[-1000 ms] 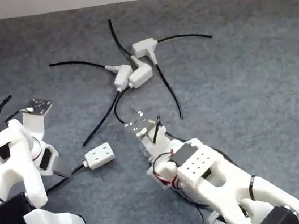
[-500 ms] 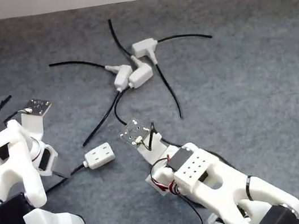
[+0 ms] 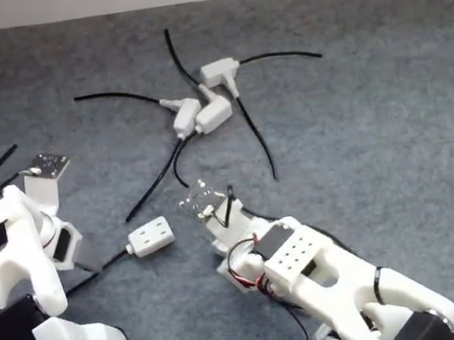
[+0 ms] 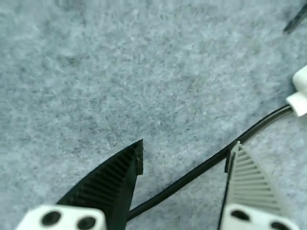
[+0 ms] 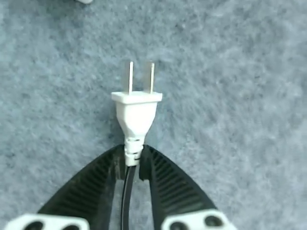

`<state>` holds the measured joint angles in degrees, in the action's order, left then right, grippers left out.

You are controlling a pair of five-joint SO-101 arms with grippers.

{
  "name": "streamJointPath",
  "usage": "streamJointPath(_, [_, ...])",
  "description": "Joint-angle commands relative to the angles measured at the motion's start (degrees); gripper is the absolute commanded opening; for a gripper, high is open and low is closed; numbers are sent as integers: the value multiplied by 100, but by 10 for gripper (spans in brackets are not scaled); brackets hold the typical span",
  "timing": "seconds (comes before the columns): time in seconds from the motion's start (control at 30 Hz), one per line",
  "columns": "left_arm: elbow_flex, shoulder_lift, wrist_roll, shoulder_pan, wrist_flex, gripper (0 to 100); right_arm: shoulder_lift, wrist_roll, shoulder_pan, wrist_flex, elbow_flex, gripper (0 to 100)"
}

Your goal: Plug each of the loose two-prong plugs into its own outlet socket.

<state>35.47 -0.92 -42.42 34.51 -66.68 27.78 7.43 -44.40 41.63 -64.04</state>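
Right hand (image 5: 130, 154) pinches white plug (image 5: 136, 108) by its collar; two flat prongs protrude.

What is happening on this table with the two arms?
The right gripper is shut on a two-prong plug at its neck, prongs pointing away. The left gripper is open over a black cord. A white outlet socket lies between the arms, and more white connectors lie farther back.

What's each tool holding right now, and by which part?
Right tool pinches the two-prong plug at the cord collar behind its body. Left tool is open, holding nothing.
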Motion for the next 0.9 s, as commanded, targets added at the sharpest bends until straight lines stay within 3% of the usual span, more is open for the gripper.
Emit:
streamJointPath(0.0, [-13, -40, -246, 180, 44, 288, -13, 70, 356, -22, 22, 7])
streamJointPath(0.23, [-48, -101, -167, 198, 53, 288, -13, 79, 497, 1499, 1182, 8])
streamJointPath(0.4, [-4, -593, 659, 198, 765, 288, -22, -141, 426, 2448, 2422, 8])
streamJointPath(0.63, [664, -1464, 747, -268, 914, 288, -347, 334, 268, 2290, 2220, 8])
streamJointPath(0.87, [743, -1499, 730, -119, 914, 288, -1402, 316, 268, 884, 1358, 8])
